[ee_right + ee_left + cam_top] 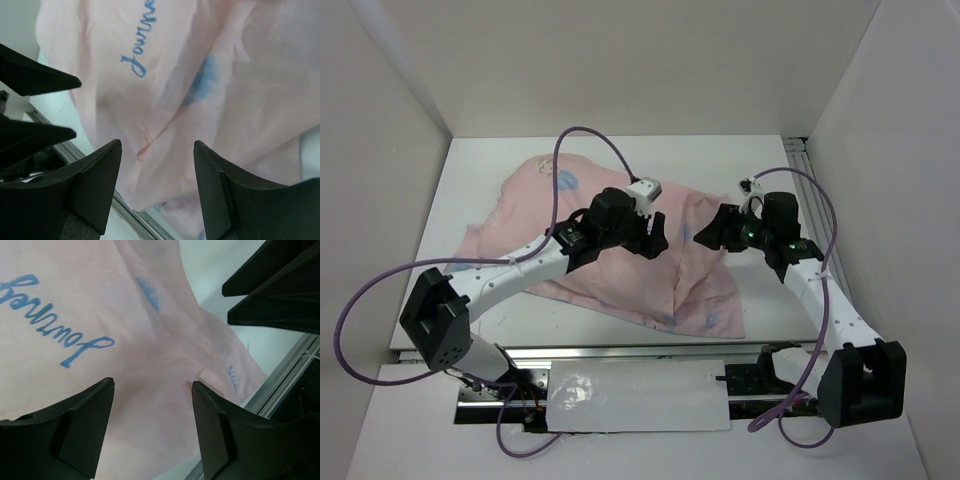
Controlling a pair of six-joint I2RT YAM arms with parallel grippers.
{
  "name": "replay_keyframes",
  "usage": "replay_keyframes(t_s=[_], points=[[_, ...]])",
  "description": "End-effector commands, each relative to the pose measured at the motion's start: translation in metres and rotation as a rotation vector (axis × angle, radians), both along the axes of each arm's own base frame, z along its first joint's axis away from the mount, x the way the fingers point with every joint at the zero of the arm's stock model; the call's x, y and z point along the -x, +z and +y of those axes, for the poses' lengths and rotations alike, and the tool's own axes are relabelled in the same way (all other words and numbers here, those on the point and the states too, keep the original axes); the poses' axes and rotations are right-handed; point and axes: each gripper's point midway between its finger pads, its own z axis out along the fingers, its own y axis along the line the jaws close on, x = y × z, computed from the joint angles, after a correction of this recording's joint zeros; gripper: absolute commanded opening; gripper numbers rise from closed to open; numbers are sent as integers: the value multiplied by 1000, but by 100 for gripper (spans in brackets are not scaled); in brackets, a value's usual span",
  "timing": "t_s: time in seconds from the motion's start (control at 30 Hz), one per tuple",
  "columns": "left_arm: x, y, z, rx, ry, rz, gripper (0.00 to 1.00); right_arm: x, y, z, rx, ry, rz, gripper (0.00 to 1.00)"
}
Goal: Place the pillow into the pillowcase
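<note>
The pillowcase [620, 270] lies spread and wrinkled on the white table, pale pink side up with faint blue print showing through. It fills the left wrist view [100, 315] and the right wrist view [200, 90], where blue script shows. My left gripper [653, 235] is open and empty, held well above the middle of the fabric [152, 390]. My right gripper [705, 235] is open and empty above the fabric's right part [157, 150], facing the left one. The white pillow with the yellow piping does not show in any view.
White walls enclose the table [760, 170] at the back and both sides. A metal rail [620, 352] runs along the near edge, with a white plate [640, 395] between the arm bases. Purple cables loop off both arms.
</note>
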Motion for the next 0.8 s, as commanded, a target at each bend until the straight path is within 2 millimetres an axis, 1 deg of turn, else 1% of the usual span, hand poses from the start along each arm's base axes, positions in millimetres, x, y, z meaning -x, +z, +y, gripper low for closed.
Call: replay_keyframes(t_s=[0.0, 0.03, 0.07, 0.1, 0.13, 0.17, 0.23, 0.27, 0.3, 0.33, 0.37, 0.4, 0.43, 0.47, 0.53, 0.57, 0.6, 0.63, 0.67, 0.7, 0.73, 0.77], points=[[2, 14, -26, 26, -100, -49, 77, 15, -23, -12, 72, -20, 59, 67], [5, 11, -33, 23, -114, -45, 78, 21, -27, -13, 75, -20, 77, 67], [5, 0, -39, 6, -124, -27, 80, 26, -32, -14, 90, -10, 99, 67], [3, 3, -47, 5, -124, -36, 80, 34, -34, -11, 88, 36, 96, 67], [3, -14, -53, -31, -128, -8, 80, 41, -37, -9, 87, 56, 105, 67], [-3, -11, -58, -34, -117, -14, 80, 44, -40, -8, 91, 89, 95, 68], [-5, -24, -61, -73, -101, 17, 76, 61, -38, 3, 48, 153, 89, 70], [-11, -35, -63, -96, -89, 27, 74, 59, -33, 5, 35, 167, 49, 70], [-13, -40, -61, -117, -72, 32, 70, 63, -31, 8, 12, 182, 44, 70], [-15, -41, -63, -117, -72, 32, 65, 67, -35, 11, 12, 194, 44, 70], [-14, -43, -62, -125, -73, 40, 59, 68, -33, 12, 4, 204, 26, 70], [-15, -50, -60, -145, -64, 50, 52, 70, -33, 15, -2, 208, 33, 70], [-17, -51, -58, -150, -53, 45, 33, 73, -35, 18, -8, 226, 35, 70], [-16, -50, -59, -145, -48, 51, 23, 74, -43, 18, -8, 226, 55, 70], [-19, -52, -54, -163, -25, 46, 0, 77, -43, 26, -38, 278, 52, 70], [-17, -54, -52, -166, -25, 49, 0, 81, -43, 34, -53, 315, 57, 68], [-16, -56, -50, -160, -25, 44, 0, 81, -48, 39, -61, 338, 64, 68], [-15, -52, -50, -147, -24, 32, 0, 81, -49, 42, -60, 351, 63, 68], [-14, -38, -49, -117, -23, 6, 0, 83, -54, 48, -53, 372, 72, 68], [-13, -35, -47, -107, -22, -2, 0, 77, -54, 51, -47, 365, 55, 61], [-12, -26, -49, -79, -29, -21, 0, 74, -56, 54, -46, 352, 64, 53], [-11, -11, -47, -51, -28, -46, 0, 71, -59, 59, -33, 339, 60, 43]])
